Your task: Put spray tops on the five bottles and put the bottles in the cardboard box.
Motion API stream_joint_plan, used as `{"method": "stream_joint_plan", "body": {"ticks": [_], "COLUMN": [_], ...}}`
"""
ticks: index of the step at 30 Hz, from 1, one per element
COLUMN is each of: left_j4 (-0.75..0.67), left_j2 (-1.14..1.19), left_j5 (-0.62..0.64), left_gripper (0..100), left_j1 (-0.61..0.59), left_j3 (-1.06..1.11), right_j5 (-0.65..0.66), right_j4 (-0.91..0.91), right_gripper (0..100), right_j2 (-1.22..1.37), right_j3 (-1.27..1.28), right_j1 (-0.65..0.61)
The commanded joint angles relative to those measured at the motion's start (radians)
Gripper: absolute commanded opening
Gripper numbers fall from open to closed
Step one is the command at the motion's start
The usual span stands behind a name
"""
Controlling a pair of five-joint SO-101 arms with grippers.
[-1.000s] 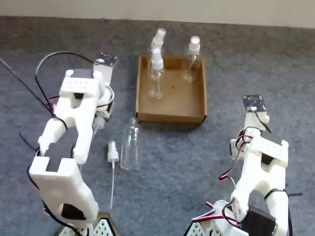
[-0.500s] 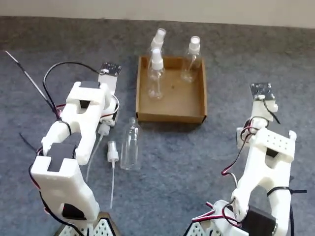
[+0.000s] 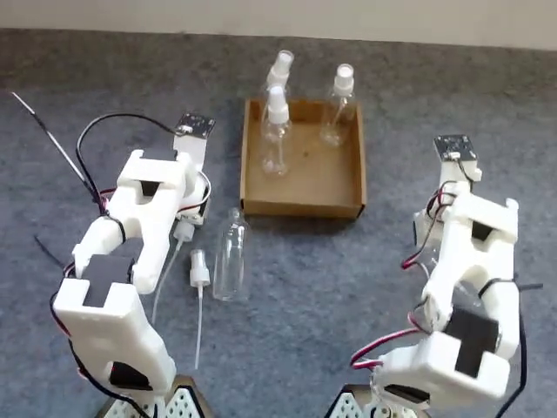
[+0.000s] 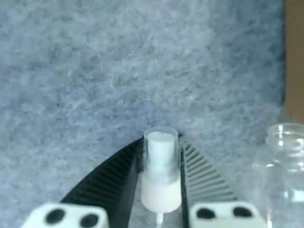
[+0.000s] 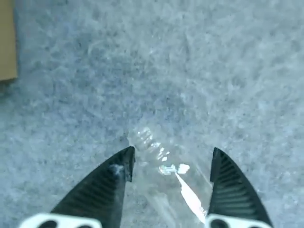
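Desk (image 3: pixel 348 279), grey and nappy. The cardboard box (image 3: pixel 335 187) sits toward the far edge, about midway across.

We count three bottles with spray tops on, standing upright at the box. One (image 3: pixel 276 144) stands inside by the box's left wall. Another (image 3: pixel 336 113) stands inside near the far right corner. The third (image 3: pixel 282 66) rises just behind the first. Its base is hidden, so we cannot tell whether it stands inside the box.

Left pincer (image 4: pixel 161 142): closed on a held spray top (image 4: pixel 161 173), the jaws pressed against both its sides. From above, its thin tube (image 3: pixel 165 279) trails back toward the near edge alongside the arm. This pincer hangs left of the box's near left corner.

An open-necked lying bottle (image 3: pixel 229 254) rests on its side on the desk just in front of that corner, neck toward the box. In the left wrist view its mouth (image 4: pixel 286 137) shows close beside the held top, not touching it.

A loose spray top (image 3: pixel 199 270) lies on the desk just left of the lying bottle, its tube pointing at the near edge.

Right pincer (image 5: pixel 173 154): jaws spread wide. A clear uncapped bottle (image 5: pixel 166 178) lies between them on the desk, right of the box. We cannot tell whether either jaw touches it.
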Motion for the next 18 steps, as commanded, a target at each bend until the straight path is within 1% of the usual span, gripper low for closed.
{"method": "stream_joint_plan", "body": {"ticks": [1,4,9,14,18], "left_j4": [-0.025,-0.025,-0.025,-0.025,-0.025], "left_j2": [-0.007,-0.007,-0.007,-0.007,-0.007], "left_j5": [0.008,0.006,0.006,0.006,0.006], "left_gripper": [7,7,7,7,7], "left_j1": [0.016,0.016,0.016,0.016,0.016], "left_j3": [-0.001,0.001,0.001,0.001,0.001], "right_j5": [-0.006,-0.002,0.064,0.117,0.144], "right_j4": [0.012,0.012,0.012,0.012,0.012], "right_gripper": [19.3,19.1,18.3,7.4,3.9], "right_j2": [0.025,0.031,0.036,0.038,0.038], "right_j3": [-0.077,-0.077,-0.074,-0.073,-0.070], "right_j1": [-0.008,-0.004,0.015,0.031,0.050]}}
